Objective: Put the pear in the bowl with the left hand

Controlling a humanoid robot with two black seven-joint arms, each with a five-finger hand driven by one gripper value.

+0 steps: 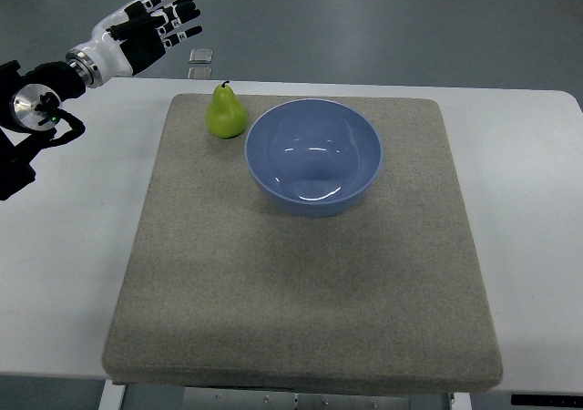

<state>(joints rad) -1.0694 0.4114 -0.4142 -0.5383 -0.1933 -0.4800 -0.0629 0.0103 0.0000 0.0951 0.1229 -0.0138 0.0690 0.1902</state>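
A green pear [226, 112] stands upright on the grey mat [301, 273], just left of the blue bowl [313, 155] and close to its rim. The bowl is empty. My left hand [157, 20] hovers at the upper left, beyond the table's far edge, up and to the left of the pear. Its black-and-white fingers are spread and hold nothing. The left arm enters from the left edge.
The mat lies on a white table [73, 246]. A small pale square object [200, 56] lies on the floor beyond the table's far edge, near the hand.
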